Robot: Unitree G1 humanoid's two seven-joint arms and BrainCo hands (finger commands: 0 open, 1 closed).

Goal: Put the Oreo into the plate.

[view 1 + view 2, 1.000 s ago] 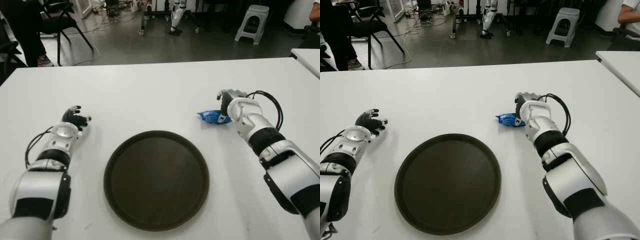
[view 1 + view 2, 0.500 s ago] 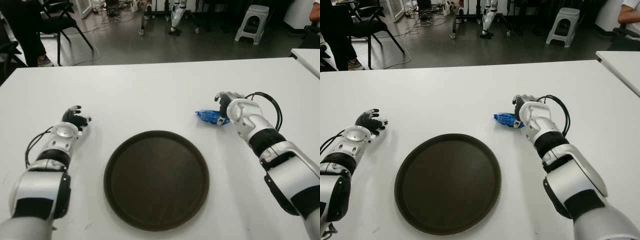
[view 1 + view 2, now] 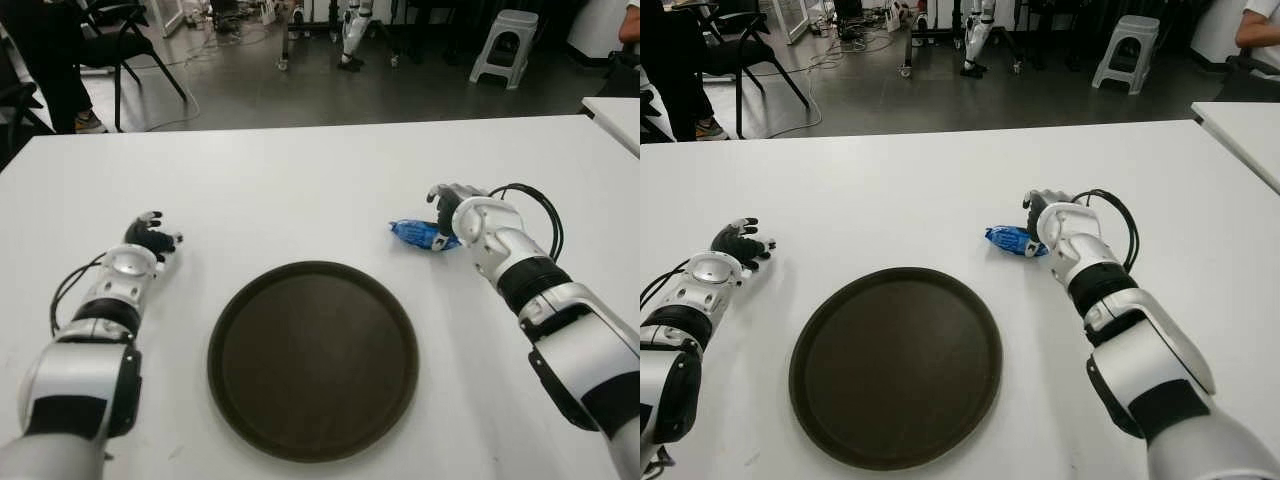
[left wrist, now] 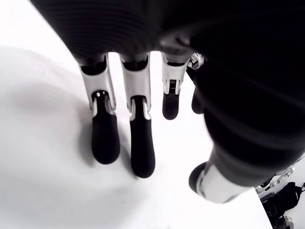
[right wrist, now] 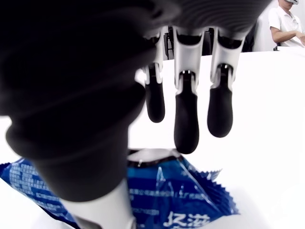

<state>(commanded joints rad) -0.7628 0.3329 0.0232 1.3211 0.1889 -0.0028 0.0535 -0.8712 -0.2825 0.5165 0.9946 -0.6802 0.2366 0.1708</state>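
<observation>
Since a second ago, the Oreo packet (image 3: 416,234) has been nudged slightly toward the robot's left, and the right hand (image 3: 458,212) has been carried with it; the plate (image 3: 312,358) and the left hand (image 3: 148,238) have stayed where they were. The blue packet is seen lying on the white table (image 3: 300,190), beyond the plate's far right edge and apart from it. The right hand is pressed against the packet's right end, with the thumb over the wrapper in the right wrist view, but the fingers (image 5: 186,119) are held straight and apart above it, so nothing is clamped yet. The left hand is shown to the left of the plate with its fingers relaxed and nothing held. For the grasp to be done well, the fingers should be curled down onto the far side of the packet against the thumb before any lift is tried; otherwise the light wrapper is likely to be pushed along the table rather than picked up.
</observation>
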